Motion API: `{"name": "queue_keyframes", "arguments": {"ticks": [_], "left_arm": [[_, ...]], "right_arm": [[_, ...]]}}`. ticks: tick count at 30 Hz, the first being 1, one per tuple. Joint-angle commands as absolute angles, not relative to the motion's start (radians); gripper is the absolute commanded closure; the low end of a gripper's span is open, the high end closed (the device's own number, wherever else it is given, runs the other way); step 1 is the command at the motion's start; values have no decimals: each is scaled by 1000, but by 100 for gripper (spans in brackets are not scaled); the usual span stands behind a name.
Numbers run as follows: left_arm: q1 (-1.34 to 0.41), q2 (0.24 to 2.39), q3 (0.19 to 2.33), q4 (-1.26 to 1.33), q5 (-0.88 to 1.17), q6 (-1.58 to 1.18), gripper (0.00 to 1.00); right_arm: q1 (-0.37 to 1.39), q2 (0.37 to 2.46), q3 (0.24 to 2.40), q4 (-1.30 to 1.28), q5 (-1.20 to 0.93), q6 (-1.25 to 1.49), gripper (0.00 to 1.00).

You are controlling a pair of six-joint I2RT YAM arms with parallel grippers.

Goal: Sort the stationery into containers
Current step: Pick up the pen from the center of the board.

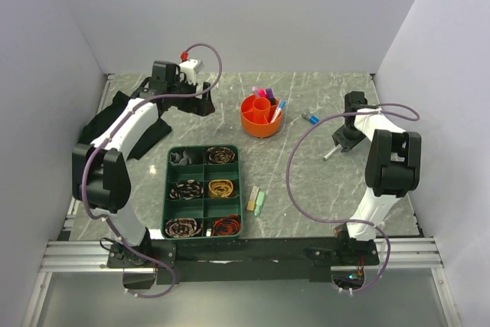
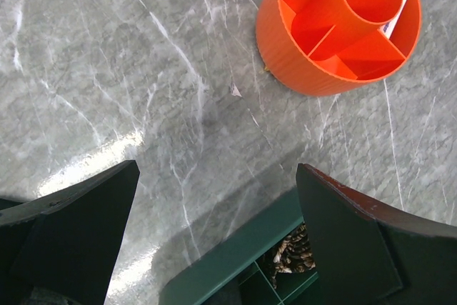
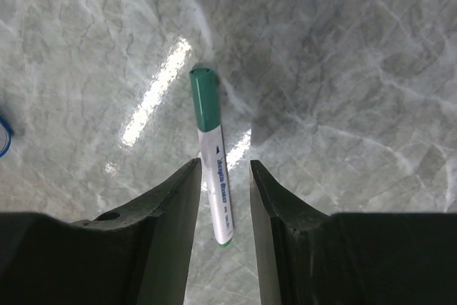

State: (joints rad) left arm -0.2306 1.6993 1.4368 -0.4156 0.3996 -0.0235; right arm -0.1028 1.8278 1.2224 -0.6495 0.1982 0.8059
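- Where the right wrist view is taken up by the two dark fingers, the lower half of the marker (image 3: 208,108) is not screened, and its white barrel and its tail end are seen in the gap between them.
- A blue object is cut off by the left border of that view and cannot be identified there.
- The marker's print is too small to be read.
- The marker (image 1: 331,155) is laid flat on the desk (image 1: 306,189), near the right edge, about midway between the far and near edges.
- Its long axis is run along the gap of the right claw (image 3: 223,169), with the green cap pointed away from the wrist.
- The right claw is set narrow, astride the barrel, with a sliver of desk seen on either side; no grip is shown.
- The left claw (image 2: 218,169) is spread wide and holds nothing, hung between the orange pot (image 2: 285,41) and the green tray (image 2: 228,262), whose corner alone is seen.
- Pens (image 1: 264,93) are stood upright in the pot, toward the far edge.
- Two pale blocks (image 1: 256,200) are laid just right of the tray, and a blue-capped piece (image 1: 310,118) lies right of the pot.
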Motion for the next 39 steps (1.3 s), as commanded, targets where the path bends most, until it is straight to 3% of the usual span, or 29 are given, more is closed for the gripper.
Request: {"name": "queue_keyframes", "arguments": {"ticks": [1, 7, 11, 15, 18, 19, 22, 31, 34, 39], "left_arm": [[-233, 1718, 1485, -396, 423, -49, 0], [-233, 1729, 1496, -403, 417, -54, 1], [-233, 1735, 1499, -405, 411, -58, 1], [-235, 1740, 1505, -406, 410, -61, 1], [-233, 1741, 1509, -410, 410, -61, 1], [-233, 1741, 1511, -410, 411, -63, 1], [-233, 1744, 1511, -410, 416, -63, 1], [-233, 1715, 1503, -368, 394, -63, 1], [-233, 1695, 1485, -364, 385, -60, 0], [-224, 1669, 1476, -376, 374, -41, 1]], "right_arm": [[-121, 1812, 1232, -627, 235, 789, 59], [-127, 1897, 1313, -617, 235, 762, 64], [-127, 1948, 1353, -623, 245, 741, 73], [-127, 1960, 1342, -623, 241, 727, 73], [-127, 1953, 1312, -617, 226, 723, 68], [-127, 1950, 1302, -614, 219, 718, 72], [-127, 1936, 1278, -598, 199, 693, 100], [-80, 1737, 1428, -549, -39, 583, 100], [21, 1675, 1454, -445, -46, 499, 100], [190, 1595, 1303, -54, 23, 344, 100]]}}
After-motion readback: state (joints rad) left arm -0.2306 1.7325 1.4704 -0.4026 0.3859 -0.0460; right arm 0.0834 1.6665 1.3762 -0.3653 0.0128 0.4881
